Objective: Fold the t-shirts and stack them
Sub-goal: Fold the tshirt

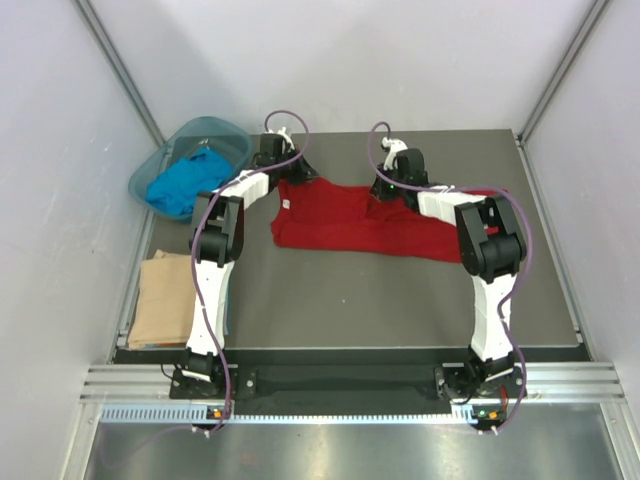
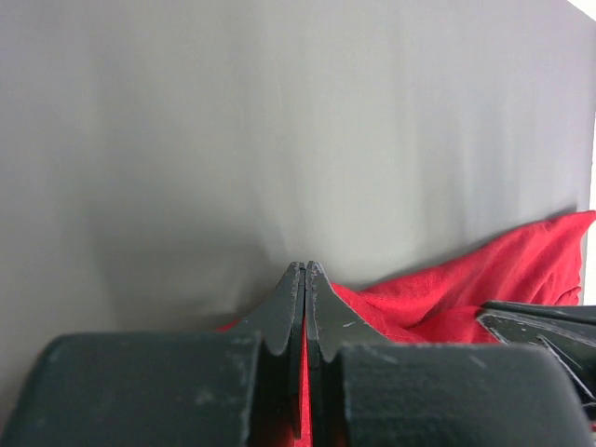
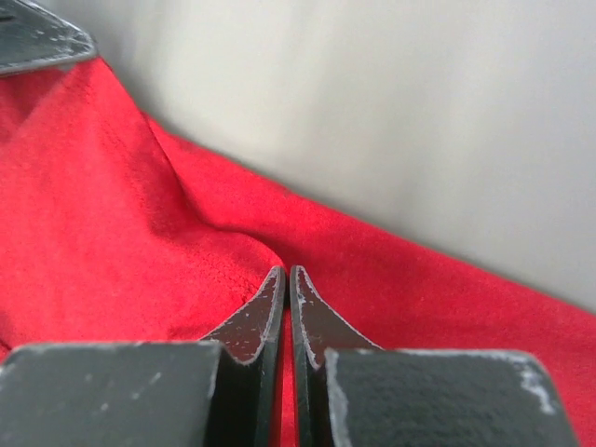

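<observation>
On the far half of the dark table point(image 1: 350, 300) we see the red t-shirt point(image 1: 350, 228) lying spread crosswise between the two arms, flat over most of its width and rumpled along its far edge. Its small white neck label point(image 1: 285, 205) shows near the left end.

The left gripper point(image 2: 305, 268) sits at the shirt's far left corner. Its jaws are pressed together, and in the left wrist view we make out a thin strip of red cloth caught between them lower down, with more of the shirt bunched just to the right of the tips.

The right gripper point(image 3: 286, 273) is down on the far edge of the same shirt, near its middle. Its jaws are also closed tip to tip, a sliver of red shows in the slit between them, and the cloth rises in a small fold against the left finger. We take both to be pinching the red fabric.

The blue t-shirt point(image 1: 185, 185) lies crumpled inside the translucent teal basin point(image 1: 215, 128), which stands off the table's far left corner. The tan t-shirt point(image 1: 165, 300) rests folded flat at the near left edge of the table, just beside the left arm and well apart from the red one
</observation>
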You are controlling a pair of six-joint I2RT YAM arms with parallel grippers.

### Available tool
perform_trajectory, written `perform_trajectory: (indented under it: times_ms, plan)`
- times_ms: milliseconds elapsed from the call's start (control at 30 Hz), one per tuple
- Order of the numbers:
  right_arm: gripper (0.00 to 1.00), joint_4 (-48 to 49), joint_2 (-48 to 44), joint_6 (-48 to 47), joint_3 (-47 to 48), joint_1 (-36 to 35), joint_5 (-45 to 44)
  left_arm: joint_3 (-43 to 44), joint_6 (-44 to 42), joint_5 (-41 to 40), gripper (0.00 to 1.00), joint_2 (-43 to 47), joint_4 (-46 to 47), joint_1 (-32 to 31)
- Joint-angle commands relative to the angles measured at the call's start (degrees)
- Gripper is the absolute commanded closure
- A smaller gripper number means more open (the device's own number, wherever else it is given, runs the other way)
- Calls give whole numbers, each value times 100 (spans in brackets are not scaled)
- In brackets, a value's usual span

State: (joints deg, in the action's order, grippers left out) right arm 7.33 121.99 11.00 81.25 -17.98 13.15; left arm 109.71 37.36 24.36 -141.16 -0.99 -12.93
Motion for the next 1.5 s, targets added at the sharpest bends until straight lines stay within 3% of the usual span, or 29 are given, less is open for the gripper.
perform_trajectory:
  times_ms: [0,333,833,933,967,1033,1100,1133,1300,1467]
  plan:
    - [100,919,-510,-265,-144,57,56,-37,16,-72,100,414,398,-34]
    - [100,1946,-818,-520,-1023,31,382,-617,262,-133,100,818,1013,-34]
    - [100,1683,-659,-327,-927,22,-111,-248,148,69,100,590,996,-43]
    - [91,1466,-616,-310,-805,22,-207,-240,131,51,100,503,970,-43]
    - [80,1307,-581,-222,-717,22,-225,-222,122,34,100,485,961,-43]
    - [67,719,-475,84,-296,40,-251,-135,113,25,100,371,926,-43]
    - [61,454,-405,348,-93,40,-278,-73,131,51,100,300,890,-34]
    - [54,392,-405,602,-49,31,-304,-29,157,51,100,239,890,-43]
    - [51,-144,-326,1289,154,31,-515,59,175,60,100,98,864,-43]
    - [55,-486,-194,2098,277,-4,-304,42,183,60,100,80,882,-43]
